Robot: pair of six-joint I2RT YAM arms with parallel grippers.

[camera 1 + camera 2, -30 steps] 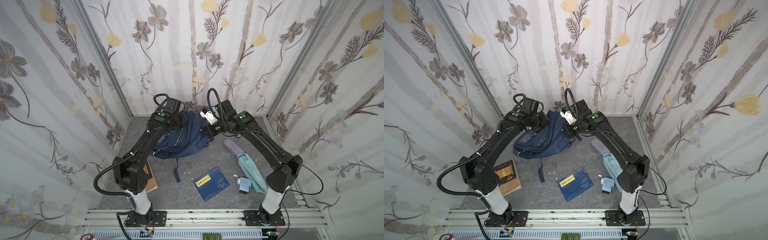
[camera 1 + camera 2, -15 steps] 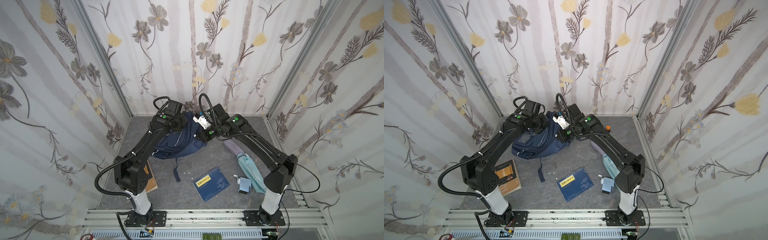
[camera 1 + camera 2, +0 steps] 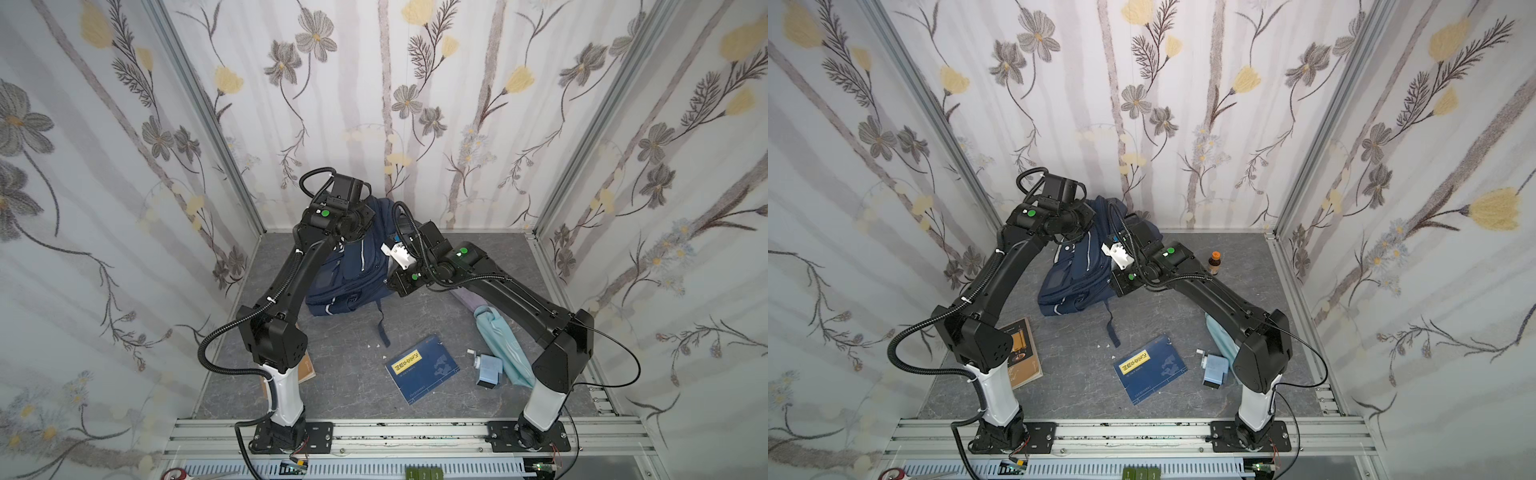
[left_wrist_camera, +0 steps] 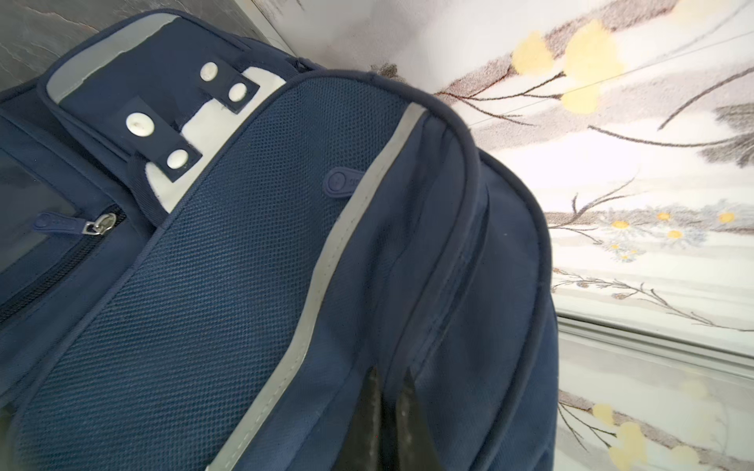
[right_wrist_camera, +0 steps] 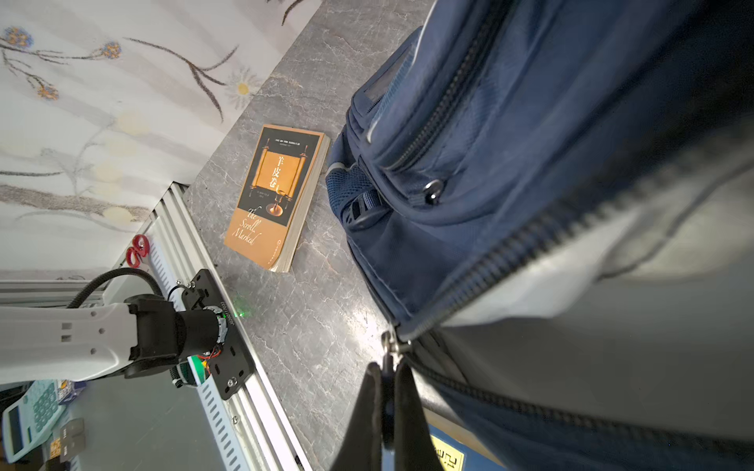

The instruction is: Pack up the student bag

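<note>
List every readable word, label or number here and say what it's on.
"羊皮卷": on the scroll picture on the cover of the book.
"The Scroll, Marked": same cover, lower part.
Small line along that cover's top: too small to read.
Yellow label on the blue booklet: blurred, unreadable.
Rubber badge on the student bag: unreadable.
Keys of the calculator: too small to read.

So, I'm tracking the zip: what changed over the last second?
The right gripper, shut on the metal zip pull, moved leftward, drawing the navy blue fabric backpack further open. The left gripper kept its pinch on the bag's top. The blue notebook and teal folded umbrella stayed put.
</note>
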